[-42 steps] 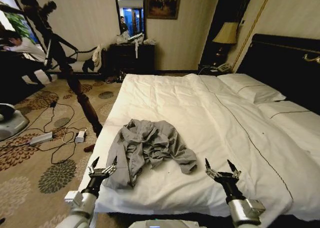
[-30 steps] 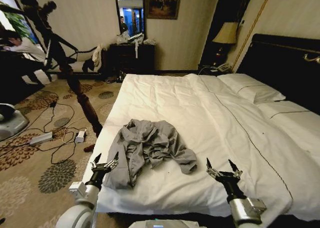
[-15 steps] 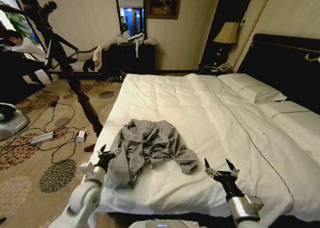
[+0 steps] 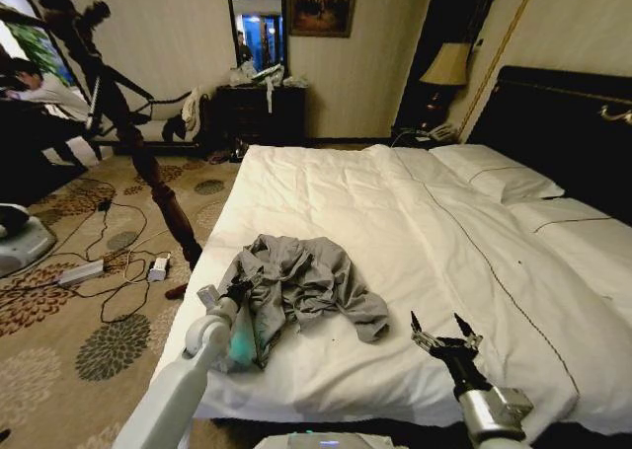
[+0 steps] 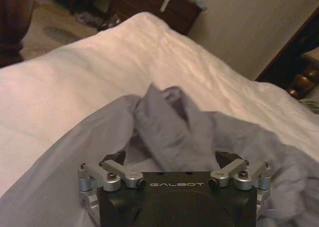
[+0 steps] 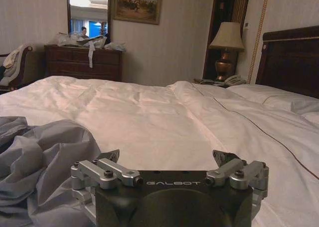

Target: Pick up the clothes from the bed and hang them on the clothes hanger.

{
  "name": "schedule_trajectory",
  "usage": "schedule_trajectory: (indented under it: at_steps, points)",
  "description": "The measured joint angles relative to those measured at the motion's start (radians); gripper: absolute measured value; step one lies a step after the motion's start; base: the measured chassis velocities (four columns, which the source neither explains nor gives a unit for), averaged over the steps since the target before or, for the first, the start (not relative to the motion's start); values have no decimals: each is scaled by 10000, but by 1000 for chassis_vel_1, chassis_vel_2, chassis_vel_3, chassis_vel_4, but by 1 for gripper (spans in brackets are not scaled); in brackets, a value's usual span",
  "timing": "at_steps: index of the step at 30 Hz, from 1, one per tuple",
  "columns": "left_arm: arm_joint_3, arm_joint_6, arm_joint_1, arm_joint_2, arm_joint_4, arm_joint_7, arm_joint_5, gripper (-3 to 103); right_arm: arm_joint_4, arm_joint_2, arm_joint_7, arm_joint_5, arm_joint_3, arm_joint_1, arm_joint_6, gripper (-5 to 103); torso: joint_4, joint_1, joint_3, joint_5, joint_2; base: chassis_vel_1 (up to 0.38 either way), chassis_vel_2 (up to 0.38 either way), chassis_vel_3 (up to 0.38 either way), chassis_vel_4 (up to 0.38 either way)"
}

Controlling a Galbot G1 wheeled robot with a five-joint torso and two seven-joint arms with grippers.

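Note:
The clothes, a crumpled grey shirt [image 4: 301,286], lie on the near-left part of the bed [image 4: 395,222] with its white duvet. My left gripper [image 4: 237,293] is at the shirt's left edge. In the left wrist view it [image 5: 172,159] stands open, with a raised fold of the grey shirt [image 5: 169,122] between its spread fingers and the bed [image 5: 75,72] beyond. My right gripper [image 4: 444,333] hovers open over the near edge of the bed, to the right of the shirt. The right wrist view has it [image 6: 167,155] open and empty, the shirt [image 6: 40,157] off to one side. The clothes hanger stands left of the bed.
The dark wooden clothes hanger stands on the carpet left of the bed, with cables and a power strip [image 4: 84,269] around it. Pillows [image 4: 499,178] and a dark headboard [image 4: 563,123] are at the far right. A dresser [image 4: 262,113] stands at the back wall.
My left arm has reached forward and inward from the bed's near-left edge, so its gripper now sits on the shirt's left edge. The right gripper has barely moved.

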State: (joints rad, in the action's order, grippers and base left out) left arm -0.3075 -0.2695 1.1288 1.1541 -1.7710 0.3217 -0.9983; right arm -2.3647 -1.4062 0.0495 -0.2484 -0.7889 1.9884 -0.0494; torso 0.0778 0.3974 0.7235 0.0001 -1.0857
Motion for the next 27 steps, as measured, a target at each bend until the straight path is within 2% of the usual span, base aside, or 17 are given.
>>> schedule_trajectory:
  at_steps: [7,20,27]
  points:
    - [-57,-17,-299,226,682,-116,-266,100,-69,14,48,-171,-39,-95,-106,100,0,0,-1,-1,-1,0,0,0,0]
    - [19,0,-1871,402,1802,-112,-1072,100,-116,-71,46,-12,25,56,-70,100,1,0,-1,-1,-1,0,0,0,0]
    - [37,-36,-2455,430,2495,-235,-1218,100,-89,-88,38,16,78,58,-65,100,1,0,-1,-1,0,0,0,0,0]
